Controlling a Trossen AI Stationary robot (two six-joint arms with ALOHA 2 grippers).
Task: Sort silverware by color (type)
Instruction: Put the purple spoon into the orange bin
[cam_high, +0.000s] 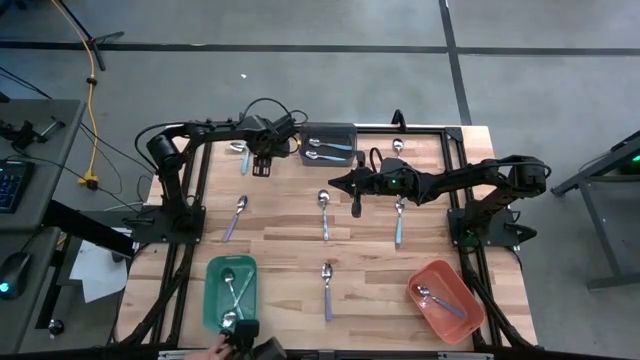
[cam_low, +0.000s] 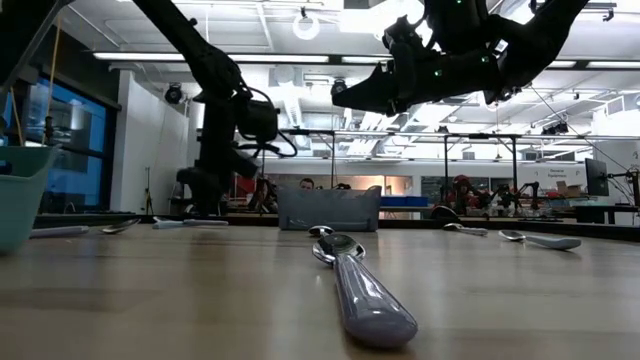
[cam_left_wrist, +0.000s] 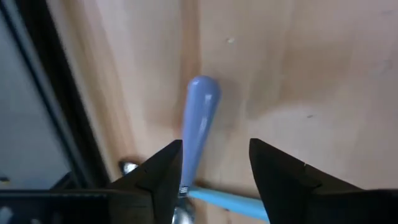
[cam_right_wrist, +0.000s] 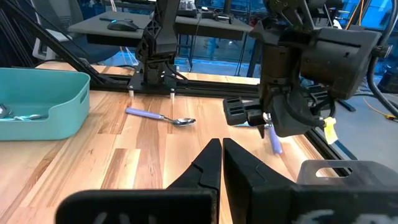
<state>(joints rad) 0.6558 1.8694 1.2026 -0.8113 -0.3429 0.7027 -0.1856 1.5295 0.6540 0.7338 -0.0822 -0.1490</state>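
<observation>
From above, I see the wooden surface (cam_high: 290, 225) with spoons scattered across it: some lie loose, a few rest in the green bin (cam_high: 231, 290), one in the red bin (cam_high: 445, 298) and some in the dark grey bin (cam_high: 328, 141) at the far edge. My left tool (cam_high: 261, 165) hovers at the far left beside the grey bin, next to a blue-handled spoon (cam_high: 243, 157); my right tool (cam_high: 355, 208) hangs over the middle. I judge the left arm is there to pick up or reposition that spoon for sorting. The low view adds height: both arms hang above the surface, and a lavender-handled spoon (cam_low: 365, 290) lies close to the lens, with the grey bin beyond it. The left wrist view shows what neither wider view can: my left tool (cam_left_wrist: 214, 168) is partly open, its fingers (cam_left_wrist: 163, 171) straddling a lavender-blue handle (cam_left_wrist: 198, 121) without gripping it, and a second light blue handle (cam_left_wrist: 227, 200) crosses beneath. The right wrist view shows my right tool (cam_right_wrist: 221, 163) clenched on nothing, a lavender-handled spoon (cam_right_wrist: 158, 116) lying ahead, and the left arm across the surface.
</observation>
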